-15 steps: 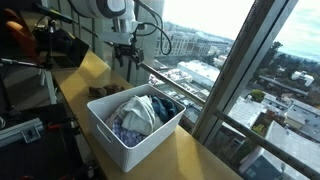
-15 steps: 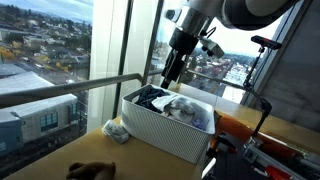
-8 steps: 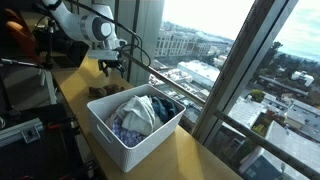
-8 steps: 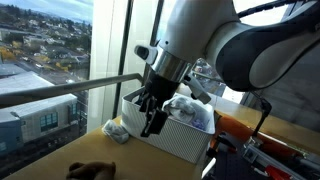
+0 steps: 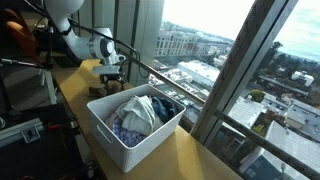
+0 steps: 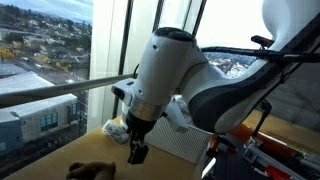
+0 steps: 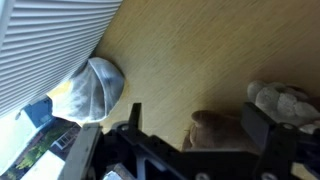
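Nearest the wrist camera, the gripper [image 7: 195, 118] hangs low over the light wooden desk [image 7: 190, 50]. Its two fingers [image 7: 133, 112] are spread wide and hold nothing. Between them, on the desk just below, lies a brown plush toy [image 7: 218, 130]. Whether a fingertip is touching the toy cannot be told. In both exterior views the brown plush toy [image 6: 90, 171] lies on the desk outside the basket, and the gripper [image 6: 137, 152] is poised just beside and above it.

A little further along the desk sits a pale grey-white balled cloth [image 7: 95, 85]. It rests against the foot of the white ribbed plastic basket [image 7: 50, 40], also outside it. An exterior view shows the same pale bundle [image 6: 115, 129] between the arm and the window side.

Beyond these, the white ribbed plastic basket [image 5: 115, 135] holds a loose heap of blue, white and dark clothes [image 5: 140, 110] that reaches about to its rim. The gripper [image 5: 112, 75] is on the same side of the basket as that camera.

Judging from how things lie, most of the laundry is gathered in the basket and two things are left on the desk. The brown one is under the spread fingers but not gripped. Behind everything, the tall glass window [image 5: 200, 40] looks out over the city.
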